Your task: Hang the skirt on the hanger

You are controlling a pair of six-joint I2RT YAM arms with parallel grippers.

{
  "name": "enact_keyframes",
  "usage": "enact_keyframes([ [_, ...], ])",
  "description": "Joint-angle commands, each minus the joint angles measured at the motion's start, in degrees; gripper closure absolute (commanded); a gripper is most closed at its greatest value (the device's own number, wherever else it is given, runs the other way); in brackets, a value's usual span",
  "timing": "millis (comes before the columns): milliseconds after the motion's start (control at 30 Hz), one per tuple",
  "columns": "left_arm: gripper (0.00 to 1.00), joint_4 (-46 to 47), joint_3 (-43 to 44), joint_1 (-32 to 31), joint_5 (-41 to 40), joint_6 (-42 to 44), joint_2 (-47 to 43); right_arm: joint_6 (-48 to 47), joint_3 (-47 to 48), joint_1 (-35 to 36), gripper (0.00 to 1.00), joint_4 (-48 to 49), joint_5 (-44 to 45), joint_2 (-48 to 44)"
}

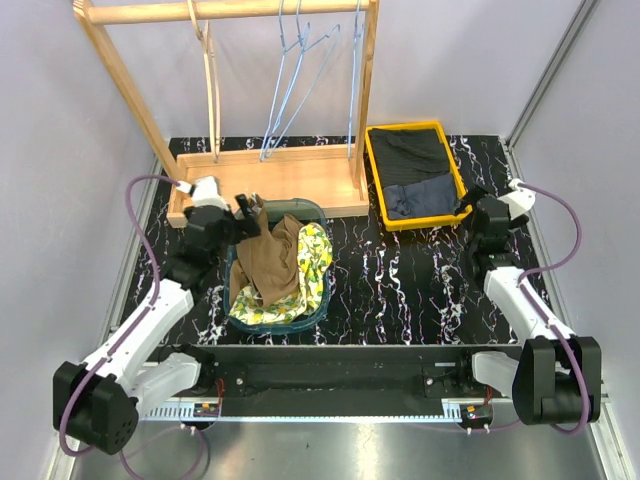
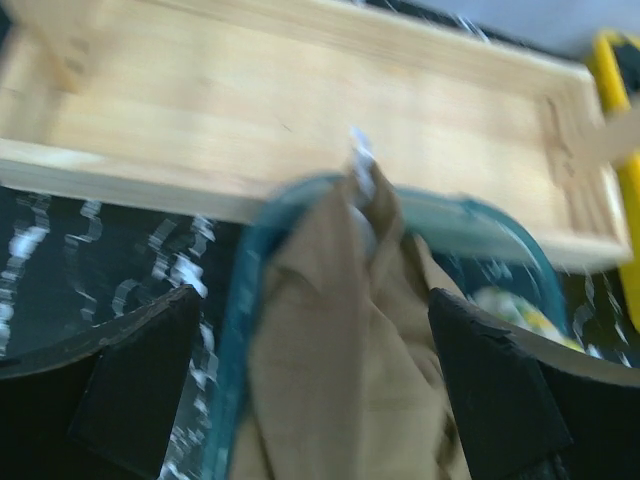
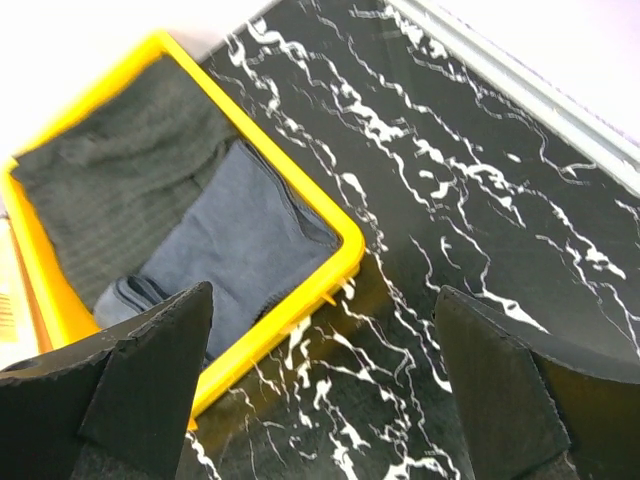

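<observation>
While the left hand (image 1: pixel 250 208) hangs spread over the brown skirt (image 1: pixel 272 262), heaped in a teal basket (image 2: pixel 237 320) just beside the wooden rack (image 1: pixel 290 175), the right hand (image 3: pixel 320 400), likewise spread, hovers near a corner of the yellow bin (image 3: pixel 345 240); bare table (image 1: pixel 410 285) lies between them, and wire hangers (image 1: pixel 290 70) dangle from the rail behind.

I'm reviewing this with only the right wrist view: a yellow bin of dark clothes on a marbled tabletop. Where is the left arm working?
Observer: The left end effector hovers open over a teal basket, left of your yellow bin.
Operator: What's in that basket?
Observer: A brown garment lies on top of a yellow floral cloth.
Operator: Any hangers around?
Observer: Blue wire hangers hang from the wooden rack behind the basket.
</observation>
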Motion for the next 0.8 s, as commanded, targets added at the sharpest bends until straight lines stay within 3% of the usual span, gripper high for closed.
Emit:
enact_keyframes([
  [0,0.01,-5.35,1.20,-10.33,5.67,-4.31,-3.16,1.85,4.63,-0.02,0.00,-10.13,-0.03,1.03],
  [200,0.01,-3.17,1.54,-21.50,7.78,-8.89,-2.46,3.17,5.95,-0.11,0.00,-14.86,-1.17,0.50],
  [400,0.01,2.54,6.72,-32.14,10.42,-10.39,5.44,5.10,7.44,-0.11,0.00,-17.69,-3.27,2.08],
  [633,0.01,8.88,12.79,-37.43,15.15,-9.86,18.87,6.78,9.03,-0.11,0.01,-19.89,-5.39,3.76],
  [767,0.01,7.04,16.57,-37.43,15.17,-11.09,25.66,6.87,9.73,-0.11,0.02,-21.12,-5.21,3.93],
])
